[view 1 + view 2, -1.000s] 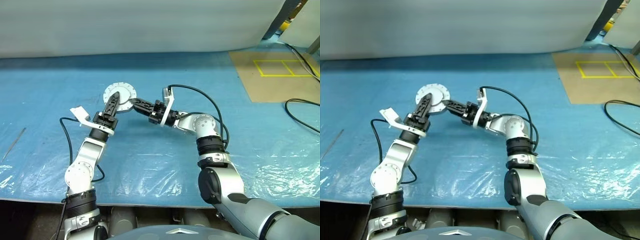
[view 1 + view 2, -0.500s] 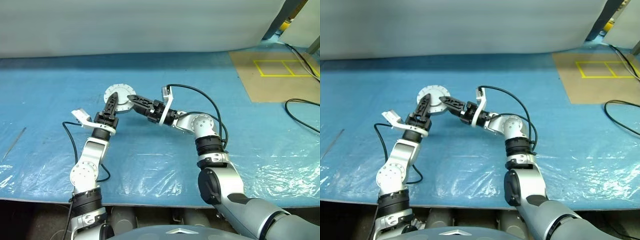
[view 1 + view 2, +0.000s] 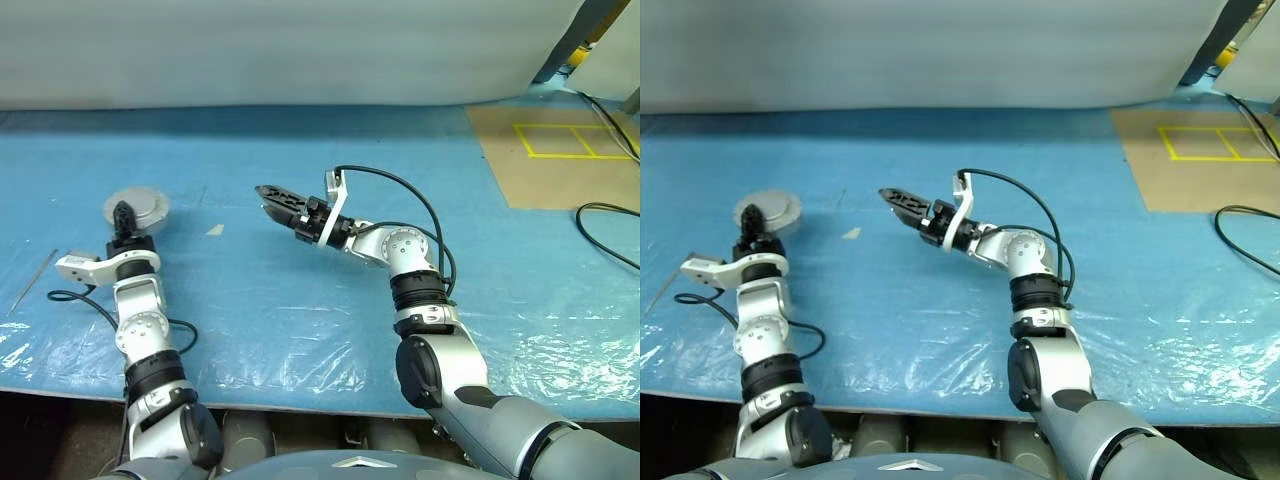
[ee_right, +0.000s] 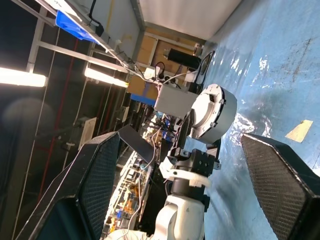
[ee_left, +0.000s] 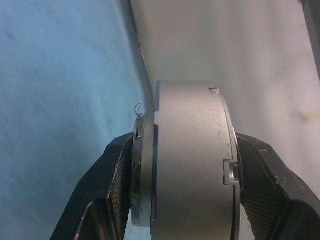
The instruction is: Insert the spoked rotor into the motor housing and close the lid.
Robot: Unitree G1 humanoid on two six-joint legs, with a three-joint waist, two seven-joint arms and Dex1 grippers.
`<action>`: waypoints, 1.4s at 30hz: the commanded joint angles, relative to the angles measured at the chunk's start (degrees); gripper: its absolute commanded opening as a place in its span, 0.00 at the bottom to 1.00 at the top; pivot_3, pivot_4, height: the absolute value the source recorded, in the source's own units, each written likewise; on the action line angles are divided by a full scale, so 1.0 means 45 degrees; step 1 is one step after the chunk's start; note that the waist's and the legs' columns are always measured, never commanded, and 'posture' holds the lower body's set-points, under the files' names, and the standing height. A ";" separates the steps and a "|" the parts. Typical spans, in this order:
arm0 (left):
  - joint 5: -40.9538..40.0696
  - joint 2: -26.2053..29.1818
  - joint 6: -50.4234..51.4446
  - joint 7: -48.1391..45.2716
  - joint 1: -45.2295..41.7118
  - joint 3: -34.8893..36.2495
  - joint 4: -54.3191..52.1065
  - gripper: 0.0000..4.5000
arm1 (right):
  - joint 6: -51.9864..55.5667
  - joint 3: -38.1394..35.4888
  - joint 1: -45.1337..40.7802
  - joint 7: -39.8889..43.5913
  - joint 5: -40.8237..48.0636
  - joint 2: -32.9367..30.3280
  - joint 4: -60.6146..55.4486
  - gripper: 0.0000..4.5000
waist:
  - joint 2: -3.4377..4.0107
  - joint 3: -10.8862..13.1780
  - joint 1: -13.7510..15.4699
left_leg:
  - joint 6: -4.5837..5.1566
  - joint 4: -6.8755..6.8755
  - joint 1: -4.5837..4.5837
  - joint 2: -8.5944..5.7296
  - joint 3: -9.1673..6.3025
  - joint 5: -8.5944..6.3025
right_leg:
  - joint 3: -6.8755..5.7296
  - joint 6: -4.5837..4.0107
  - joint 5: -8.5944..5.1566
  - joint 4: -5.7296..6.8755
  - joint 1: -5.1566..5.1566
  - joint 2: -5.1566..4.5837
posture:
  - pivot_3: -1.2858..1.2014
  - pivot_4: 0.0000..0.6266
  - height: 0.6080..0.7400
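The motor housing (image 5: pixel 190 165) is a round silver metal cup, held edge-on between the two black fingers of my left gripper (image 5: pixel 185 145). In the left eye view this gripper (image 3: pixel 123 212) holds the housing (image 3: pixel 140 203) at the far left, above the blue sheet. My right gripper (image 3: pixel 272 198) hangs over the middle of the table, pointing left, open and with nothing between its fingers. The right wrist view looks past those fingers (image 4: pixel 95 190) at the housing (image 4: pixel 212 117) some way off. The spoked rotor is out of view. I cannot tell a lid apart from the housing.
A small tan scrap (image 3: pixel 215 230) lies on the blue plastic-covered table between the two grippers. A thin metal rod (image 3: pixel 35 280) lies at the left edge. A brown mat with yellow tape lines (image 3: pixel 560 150) and a black cable (image 3: pixel 600 215) are at the right.
My left arm has swung far to the left, carrying the housing away from the middle. The right gripper opened wide, came off the housing's rim and stayed where it was.
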 commanded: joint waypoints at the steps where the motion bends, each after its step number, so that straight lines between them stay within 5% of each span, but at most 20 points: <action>1: 0.0014 0.0860 -0.0560 -0.1150 -0.0682 0.0714 0.1208 0.63 | -0.0073 0.0066 -0.0382 0.0110 0.0424 0.0418 -0.0610 0.90 | -0.0016 -0.0004 0.0014 | -0.0006 0.0004 0.0000 0.0002 0.0000 -0.0003 | 0.0000 0.0001 0.0001 0.0002 0.0000 0.0000 | 0.52 0.24 1.00; 7: 0.0331 0.1572 -0.0953 -0.1947 -0.1060 0.1332 0.3487 0.63 | -0.0157 0.0127 -0.0341 0.0074 0.0470 0.0395 -0.0721 0.90 | -0.0022 -0.0004 0.0095 | -0.0011 0.0008 0.0006 0.0000 -0.0001 -0.0006 | -0.0001 0.0001 0.0001 0.0017 0.0003 -0.0004 | 0.52 0.24 1.00; 16: 0.0748 0.1481 -0.1368 -0.2061 -0.1102 0.1644 0.3788 0.63 | -0.0270 0.0519 -0.0188 0.0142 0.0274 0.0327 -0.0932 0.90 | -0.0021 -0.0004 0.0070 | -0.0016 -0.0001 0.0100 0.0005 0.0001 -0.0009 | 0.0003 -0.0002 0.0001 0.0011 0.0086 -0.0006 | 0.52 0.24 1.00; 22: 0.0807 0.1001 -0.2767 -0.1774 -0.0672 0.2175 0.2583 0.99 | -0.2125 0.3010 0.0467 0.1025 -0.1972 -0.0273 -0.1464 0.91 | -0.0022 -0.0004 -0.0006 | -0.0017 -0.0014 0.0100 0.0006 0.0002 -0.0009 | 0.0002 -0.0003 0.0000 0.0004 0.0099 -0.0005 | 0.52 0.24 1.00; 26: 0.1045 0.0801 -0.3739 -0.1427 -0.0090 0.2407 0.1112 1.00 | -0.4086 0.4060 0.0926 0.1319 -0.3474 -0.0598 -0.1499 0.91 | -0.0032 0.0000 -0.0017 | -0.0020 -0.0019 0.0091 0.0005 0.0003 -0.0011 | 0.0003 -0.0002 0.0000 -0.0008 0.0098 -0.0004 | 0.52 0.24 1.00; 30: 0.2778 0.0905 -0.3291 -0.1819 0.1840 0.0843 -0.1276 1.00 | -0.7114 0.5720 0.1770 0.1944 -0.5692 -0.1488 -0.1947 0.91 | -0.0084 0.0000 0.0014 | -0.0019 -0.0020 0.0092 0.0007 0.0001 -0.0011 | -0.0004 -0.0002 0.0000 -0.0015 0.0097 -0.0006 | 0.52 0.24 1.00; 36: 0.4952 0.1371 -0.1307 -0.4090 0.5724 -0.3121 -0.5889 1.00 | -0.9477 0.5758 0.2683 0.2102 -0.6625 -0.2233 -0.2602 0.91 | -0.0099 0.0010 0.0005 | -0.0011 -0.0013 0.0101 0.0010 0.0011 -0.0012 | -0.0003 -0.0007 -0.0006 -0.0019 0.0100 -0.0025 | 0.52 0.24 1.00; 42: 0.7481 0.2705 -0.0830 -0.5850 0.6298 -0.6375 -0.7031 1.00 | -1.1178 0.5676 0.3280 0.2511 -0.7146 -0.3132 -0.2989 0.91 | -0.0079 0.0019 -0.0025 | 0.0018 -0.0016 0.0136 0.0012 0.0029 0.0001 | 0.0012 -0.0070 -0.0040 -0.0007 0.0112 -0.0028 | 0.52 0.24 1.00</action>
